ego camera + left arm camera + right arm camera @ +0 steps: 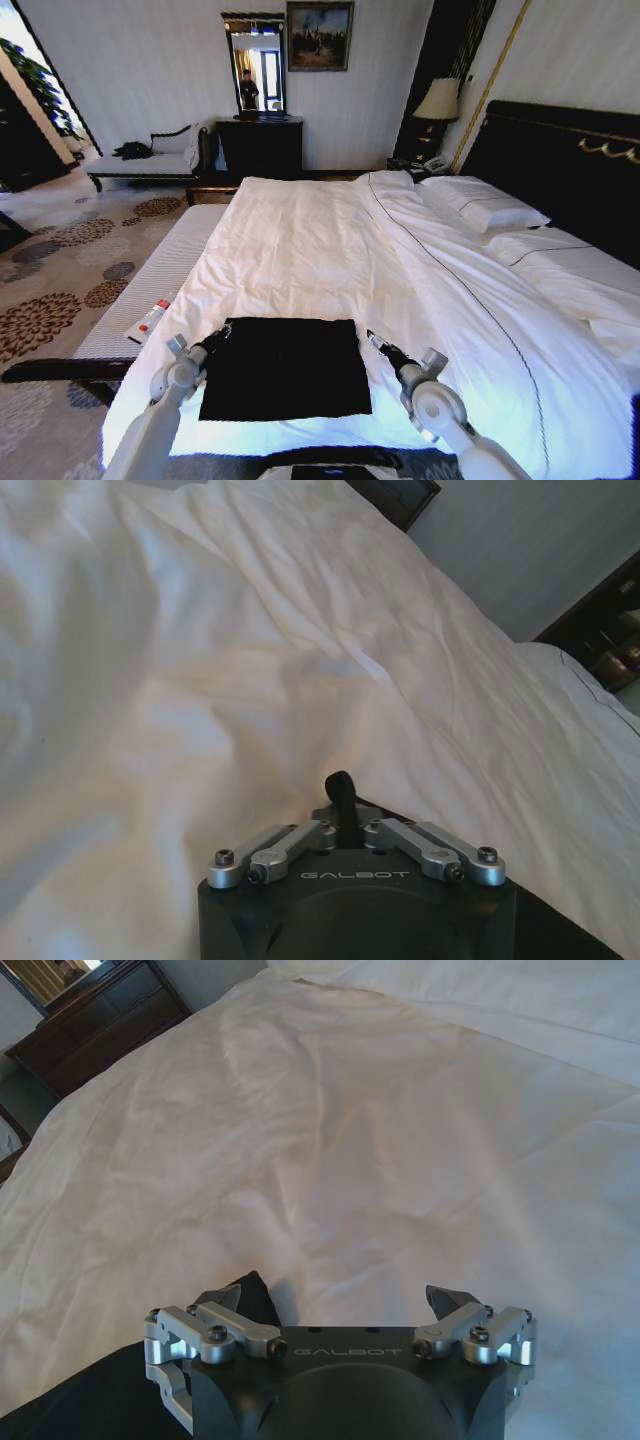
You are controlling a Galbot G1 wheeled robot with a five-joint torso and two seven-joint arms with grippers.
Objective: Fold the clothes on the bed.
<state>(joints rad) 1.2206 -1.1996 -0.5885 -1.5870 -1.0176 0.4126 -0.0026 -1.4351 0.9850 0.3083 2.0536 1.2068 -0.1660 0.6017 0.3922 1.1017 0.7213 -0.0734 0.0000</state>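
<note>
- Fingers first: your left gripper [219, 335] has its 2 fingers [340, 792] pressed together. They sit at the far left corner of the T-shirt [285, 368], and you cannot tell whether any cloth is pinched between them.
- Your right gripper [378, 343] has its fingers [447, 1299] spread wide with nothing between them. It sits just past the T-shirt's far right corner, over the white duvet [310, 255].
- You have the T-shirt lying flat as a dark, roughly square shape at the near edge of the bed [560, 400], between your 2 arms.
- No sleeves or lettering show, so it looks to me already folded at least once; 1 or more folds may be left.
- With both grippers at the 2 far corners, I judge you are between folds.
</note>
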